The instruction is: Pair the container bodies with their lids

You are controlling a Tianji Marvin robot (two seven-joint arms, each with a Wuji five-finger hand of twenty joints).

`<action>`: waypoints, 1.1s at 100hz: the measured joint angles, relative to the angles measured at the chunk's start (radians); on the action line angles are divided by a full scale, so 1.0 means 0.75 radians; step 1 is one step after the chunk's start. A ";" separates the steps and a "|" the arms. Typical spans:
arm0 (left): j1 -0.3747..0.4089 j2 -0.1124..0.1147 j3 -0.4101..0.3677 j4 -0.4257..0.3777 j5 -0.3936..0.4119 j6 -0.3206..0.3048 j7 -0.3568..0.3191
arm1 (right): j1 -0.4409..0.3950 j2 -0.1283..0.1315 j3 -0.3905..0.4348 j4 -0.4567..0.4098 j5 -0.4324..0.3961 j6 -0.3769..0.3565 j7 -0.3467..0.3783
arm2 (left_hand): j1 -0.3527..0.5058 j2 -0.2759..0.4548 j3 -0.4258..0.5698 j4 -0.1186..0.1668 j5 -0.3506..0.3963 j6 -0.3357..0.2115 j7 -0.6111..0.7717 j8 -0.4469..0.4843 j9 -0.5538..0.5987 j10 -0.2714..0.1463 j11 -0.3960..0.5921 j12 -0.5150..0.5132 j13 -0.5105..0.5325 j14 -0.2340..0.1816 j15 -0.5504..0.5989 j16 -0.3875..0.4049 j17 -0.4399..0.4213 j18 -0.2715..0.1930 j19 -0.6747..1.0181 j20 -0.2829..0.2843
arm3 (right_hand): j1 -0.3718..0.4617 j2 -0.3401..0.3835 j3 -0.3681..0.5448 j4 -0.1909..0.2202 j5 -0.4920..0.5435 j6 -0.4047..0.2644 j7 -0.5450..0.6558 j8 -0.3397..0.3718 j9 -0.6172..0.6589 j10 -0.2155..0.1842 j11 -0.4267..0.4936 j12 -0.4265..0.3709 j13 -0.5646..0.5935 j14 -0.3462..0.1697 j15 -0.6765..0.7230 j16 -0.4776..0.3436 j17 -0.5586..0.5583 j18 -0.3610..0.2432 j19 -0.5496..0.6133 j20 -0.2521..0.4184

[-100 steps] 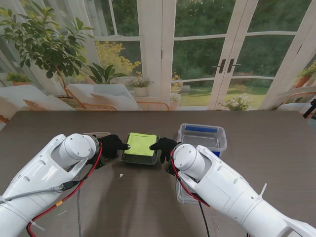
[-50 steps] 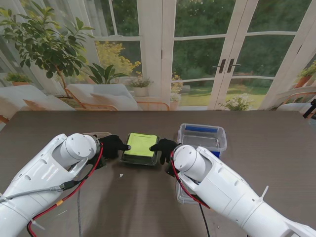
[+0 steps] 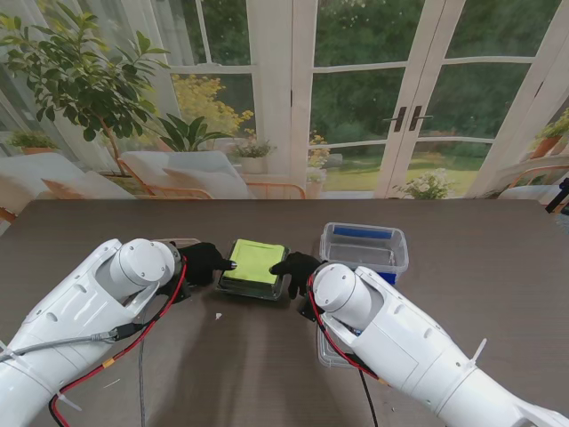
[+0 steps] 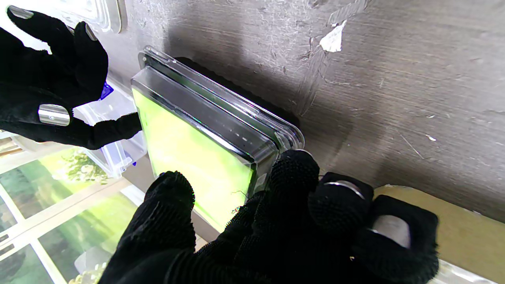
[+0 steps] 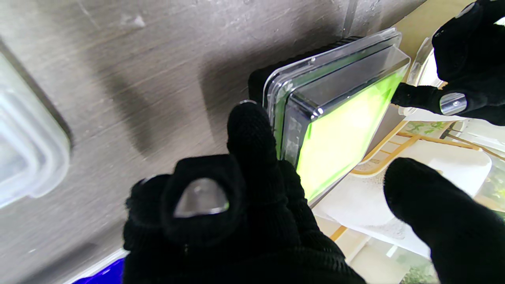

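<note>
Sitting mid-table (image 3: 498, 294), between the two hands: a black box (image 3: 253, 283) topped by a clear lid (image 3: 254, 261) glowing green. In the left wrist view, lid (image 4: 205, 130) lying on the box rim, its flange overhanging the dark base (image 4: 236, 88); whether fully snapped down, not showing.

Pressing in from the box's left side: left hand (image 3: 206, 263), fingers (image 4: 294, 173) bunched at the lid's corner and touching its edge, thumb reaching onto the green top. Not wrapping round the box, only bracing against it.

Pressing from the right side: right hand (image 3: 296, 264), one fingertip (image 5: 248, 130) touching the lid's (image 5: 339, 118) rim, thumb hovering apart over the green face, other fingers curled back. Again bracing, not lifting.

Standing just right of the right hand, farther from me: a clear tub (image 3: 363, 247) with a blue strip inside. Lying nearer to me, partly hidden under the right arm: another clear lid (image 3: 325, 351). Peeking out behind the left hand: a tan board (image 3: 175, 242). Showing beside the box in the left wrist view: a white scrap (image 4: 333, 39) on the tabletop.
</note>
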 measured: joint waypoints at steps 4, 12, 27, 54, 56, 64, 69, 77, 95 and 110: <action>0.000 0.000 0.000 0.000 0.000 0.000 0.000 | -0.001 0.000 0.001 0.000 0.000 -0.001 -0.001 | 0.000 0.000 0.000 0.000 0.000 0.000 0.000 0.000 0.000 0.000 0.000 0.000 0.000 0.000 0.000 0.000 0.000 0.000 0.000 0.000 | 0.000 0.000 0.000 0.000 0.004 0.000 0.000 0.000 0.000 0.000 0.000 0.000 0.000 0.000 0.000 0.000 0.000 0.000 0.000 0.000; 0.004 0.000 -0.005 -0.004 0.006 0.000 -0.001 | -0.003 0.000 0.003 0.000 -0.002 -0.003 -0.007 | 0.000 0.000 0.000 0.000 0.000 -0.008 0.000 -0.001 -0.001 0.000 -0.001 0.000 0.000 0.000 0.000 0.000 0.000 0.000 0.000 0.000 | 0.000 0.000 0.000 0.000 0.024 0.000 0.000 0.000 0.000 0.000 0.000 0.000 0.000 0.000 0.000 0.000 0.000 0.000 0.000 0.000; 0.021 0.003 -0.026 -0.025 0.030 0.006 -0.011 | -0.006 -0.002 0.013 -0.003 -0.005 -0.005 -0.022 | 0.000 0.000 -0.015 0.000 0.000 -0.015 -0.001 0.005 -0.012 0.002 -0.011 -0.001 0.000 0.000 0.000 0.000 0.000 0.000 0.000 0.000 | 0.000 0.000 0.000 0.000 0.024 -0.002 0.000 0.000 0.000 0.000 0.000 0.000 0.000 0.000 0.000 0.000 0.000 0.000 0.000 0.000; 0.030 0.013 -0.049 -0.047 0.084 0.009 -0.029 | -0.008 0.000 0.021 -0.014 -0.017 -0.007 -0.028 | 0.000 0.000 -0.020 0.000 0.000 -0.015 -0.001 0.008 -0.013 0.004 -0.031 -0.016 0.000 0.000 0.000 0.000 0.000 0.000 0.000 0.000 | 0.000 0.000 0.000 0.000 0.024 -0.004 0.000 0.000 0.000 0.000 0.000 0.000 0.000 0.000 0.000 0.000 0.000 0.000 0.000 0.000; 0.033 0.013 -0.056 -0.051 0.089 0.009 -0.029 | -0.008 0.000 0.021 -0.014 -0.021 -0.008 -0.031 | 0.000 0.000 -0.027 0.000 0.000 -0.017 -0.001 0.008 -0.013 0.004 -0.031 -0.018 0.000 0.000 0.000 0.000 0.000 0.000 0.000 0.000 | 0.000 0.000 0.000 0.000 0.025 -0.005 0.000 0.000 0.000 0.000 0.000 0.000 0.000 0.000 0.000 0.000 0.000 0.000 0.000 0.000; 0.049 0.011 -0.092 -0.066 0.097 0.008 -0.013 | -0.014 -0.002 0.031 -0.019 -0.033 -0.013 -0.051 | 0.000 0.000 -0.031 0.000 0.003 -0.032 -0.001 0.008 -0.014 0.006 -0.049 -0.031 0.000 0.000 0.000 0.000 0.000 0.000 0.000 0.000 | 0.000 0.000 0.000 0.000 0.043 -0.038 -0.003 0.000 0.000 0.000 0.000 0.000 0.000 0.001 0.000 0.000 0.000 0.007 0.000 0.000; 0.058 0.011 -0.108 -0.076 0.100 0.003 0.008 | -0.019 -0.003 0.039 -0.021 -0.038 -0.019 -0.077 | 0.000 0.000 -0.031 0.000 0.018 -0.039 0.012 0.013 -0.014 0.012 -0.066 -0.036 0.000 0.000 0.000 0.000 0.000 0.000 0.000 0.000 | 0.000 0.000 0.000 0.000 0.096 -0.072 -0.014 0.000 0.000 0.000 0.000 0.000 0.000 0.005 -0.002 0.000 0.000 0.023 0.000 0.000; 0.068 0.010 -0.124 -0.086 0.099 -0.023 0.049 | -0.022 -0.008 0.043 -0.021 -0.047 -0.041 -0.130 | 0.012 0.000 -0.031 0.000 0.079 -0.054 0.017 0.017 -0.034 0.020 -0.141 -0.090 0.000 0.000 0.000 0.000 0.001 0.000 0.000 0.000 | 0.000 -0.014 0.004 0.000 0.237 -0.138 -0.022 0.000 -0.034 0.001 -0.004 0.000 0.000 0.034 -0.055 -0.019 -0.001 0.065 -0.007 0.000; 0.070 -0.012 -0.131 -0.084 0.036 -0.130 0.174 | -0.001 -0.021 0.018 0.001 -0.114 -0.102 -0.165 | 0.009 -0.001 0.046 0.000 0.197 -0.093 0.113 0.064 -0.147 0.050 -0.448 -0.373 0.000 -0.005 -0.001 -0.001 0.007 -0.011 0.000 -0.025 | 0.006 -0.050 0.030 0.000 0.492 -0.204 -0.024 0.002 -0.128 0.004 -0.059 -0.033 0.000 0.064 -0.215 -0.105 -0.001 0.078 -0.053 -0.003; 0.044 -0.032 -0.097 -0.055 0.015 -0.174 0.215 | 0.029 -0.029 -0.008 0.035 -0.123 -0.176 -0.173 | -0.075 -0.041 0.224 0.000 0.232 -0.112 0.148 0.084 -0.198 0.052 -0.610 -0.597 0.000 -0.008 -0.020 -0.003 0.007 -0.023 0.001 -0.052 | 0.006 -0.041 0.030 0.000 0.557 -0.230 -0.012 0.004 -0.196 0.005 -0.156 -0.110 0.000 0.081 -0.369 -0.181 -0.001 0.078 -0.113 -0.003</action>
